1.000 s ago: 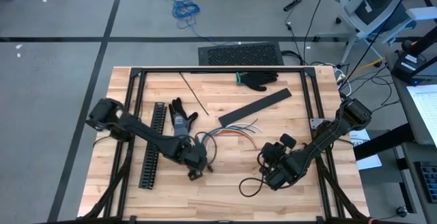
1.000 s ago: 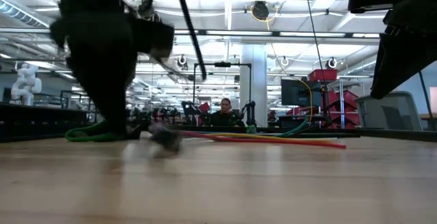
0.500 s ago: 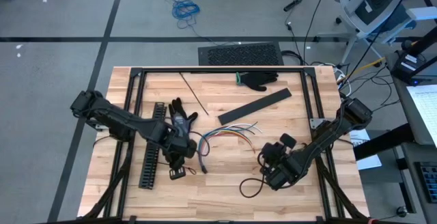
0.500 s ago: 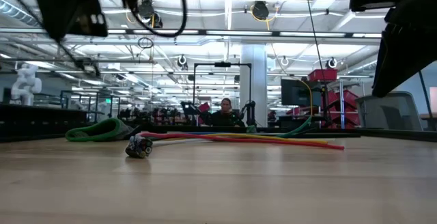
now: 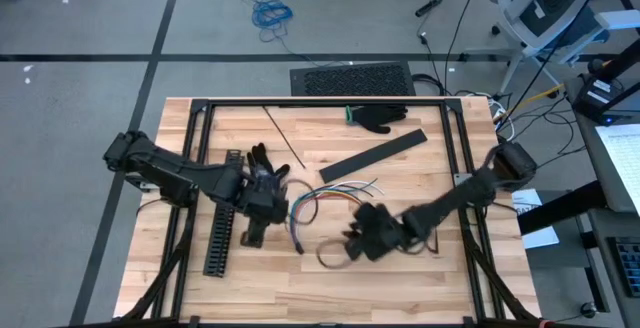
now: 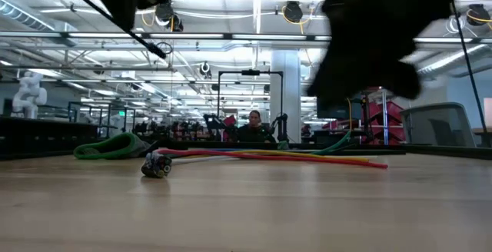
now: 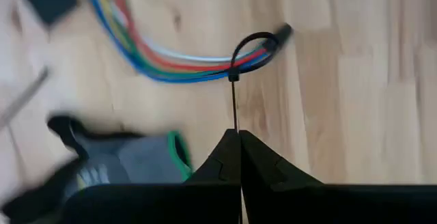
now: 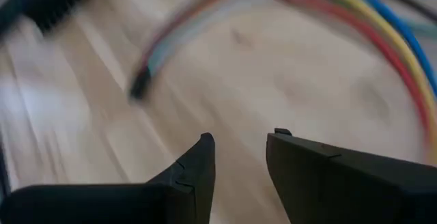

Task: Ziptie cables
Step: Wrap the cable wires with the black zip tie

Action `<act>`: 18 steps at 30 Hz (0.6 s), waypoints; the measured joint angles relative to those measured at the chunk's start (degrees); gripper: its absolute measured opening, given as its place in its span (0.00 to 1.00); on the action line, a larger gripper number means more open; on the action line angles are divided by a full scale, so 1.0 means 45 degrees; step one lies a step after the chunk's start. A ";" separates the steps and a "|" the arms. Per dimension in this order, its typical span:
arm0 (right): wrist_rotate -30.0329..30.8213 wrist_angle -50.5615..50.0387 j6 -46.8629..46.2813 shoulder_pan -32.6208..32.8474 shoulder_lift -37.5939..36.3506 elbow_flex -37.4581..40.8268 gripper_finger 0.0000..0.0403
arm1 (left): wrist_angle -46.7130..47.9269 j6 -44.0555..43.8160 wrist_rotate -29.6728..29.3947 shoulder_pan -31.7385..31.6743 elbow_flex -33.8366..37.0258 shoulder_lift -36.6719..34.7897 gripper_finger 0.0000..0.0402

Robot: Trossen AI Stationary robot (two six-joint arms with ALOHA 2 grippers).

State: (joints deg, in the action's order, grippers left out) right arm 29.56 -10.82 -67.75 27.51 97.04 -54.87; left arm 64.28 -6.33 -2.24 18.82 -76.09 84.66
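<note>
1. My left jaws (image 7: 237, 136) were pinched shut on the thin tail of a black zip tie (image 7: 234, 98), over the left-middle of the table (image 5: 420, 288).
2. The zip tie's loop sat around one end of the cables (image 7: 171, 63), just ahead of those jaws. Blue, green, red and white strands passed through it.
3. My right jaws (image 8: 240, 138) were low over the table's middle, partly apart. There was a clear gap and nothing between the tips.
4. Ahead of the right jaws, the cables curved across the wood in an arc of red, yellow and blue. They were some way below the tips and not touching.
5. From above, the cables lay near the table's centre, between my two arms. The tied end was by the left arm and the loose ends fanned toward the right.
6. A dark loop (image 5: 330, 255) of the right arm's own cable hung just beside its wrist.
7. A grey and black glove (image 7: 130, 159) with a green cuff lay near the left jaws, beside the tied bundle.
8. A long black slotted channel (image 5: 222, 223) ran along the table's left side, partly under my left arm.
9. Farther back were a flat black strip (image 5: 373, 156), lying at an angle, and a thin rod (image 5: 283, 136).
10. A second dark glove (image 5: 380, 118) lay at the far edge.
11. At table height the cables lay flat on the wood. Beyond them was a workshop room, with a person (image 6: 254, 129) seated far behind.
</note>
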 joint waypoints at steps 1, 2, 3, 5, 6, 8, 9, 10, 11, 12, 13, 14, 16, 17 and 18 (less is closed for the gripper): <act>-0.0066 0.0609 0.0368 -0.0330 0.0118 0.0000 0.30 | -0.0039 0.0437 -0.0045 0.0278 0.0003 -0.0033 0.00; -0.0224 0.1155 0.0740 -0.0626 0.0180 0.0000 0.30 | -0.0150 0.0613 -0.0091 0.0541 0.0003 -0.0077 0.00; -0.0342 0.1546 0.1031 -0.0878 0.0197 0.0000 0.30 | -0.0230 0.0676 -0.0224 0.0808 -0.0001 -0.0142 0.00; -0.0507 0.2061 0.1349 -0.1266 0.0197 0.0000 0.30 | -0.0059 0.0483 -0.0663 0.1392 0.0039 -0.0345 0.00; -0.0624 0.2262 0.1352 -0.1446 0.0197 0.0000 0.30 | -0.0039 0.0192 -0.1043 0.1673 0.0073 -0.0443 0.00; -0.1246 0.2742 0.1166 -0.1854 0.0198 0.0005 0.30 | 0.0281 -0.0667 -0.1987 0.2243 0.0103 -0.0584 0.00; -0.1801 0.3125 0.1136 -0.2084 0.0255 0.0004 0.30 | 0.0566 -0.1179 -0.2374 0.2495 0.0110 -0.0627 0.00; -0.2472 0.3634 0.1142 -0.2285 0.0398 -0.0010 0.30 | 0.0836 -0.1695 -0.2714 0.2736 0.0110 -0.0647 0.00; -0.3046 0.3988 0.1243 -0.2462 0.0546 -0.0014 0.30 | 0.1010 -0.2184 -0.2962 0.2970 0.0110 -0.0680 0.00; -0.3417 0.4156 0.1362 -0.2594 0.0770 -0.0010 0.30 | 0.1160 -0.2597 -0.3150 0.3205 0.0110 -0.0718 0.00; -0.3744 0.4338 0.1437 -0.2724 0.0981 -0.0001 0.30 | 0.1370 -0.2963 -0.3299 0.3402 0.0110 -0.0741 0.00; -0.3958 0.4427 0.1444 -0.2830 0.1167 0.0000 0.30 | 0.1514 -0.3346 -0.3439 0.3592 0.0110 -0.0757 0.00; -0.4051 0.4372 0.1242 -0.2944 0.1489 -0.0155 0.30 | 0.1848 -0.4243 -0.3752 0.3996 0.0110 -0.0759 0.00; -0.4087 0.4359 0.1197 -0.2970 0.1665 -0.0325 0.30 | 0.2046 -0.4675 -0.3894 0.4212 0.0116 -0.0795 0.00; -0.4188 0.4365 0.1223 -0.3009 0.1828 -0.0576 0.30 | 0.2266 -0.5023 -0.4039 0.4437 0.0120 -0.0846 0.00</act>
State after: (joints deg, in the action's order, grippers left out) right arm 10.71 8.82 -62.24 13.97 105.27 -57.47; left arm 74.48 -28.93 -20.42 38.79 -75.55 80.85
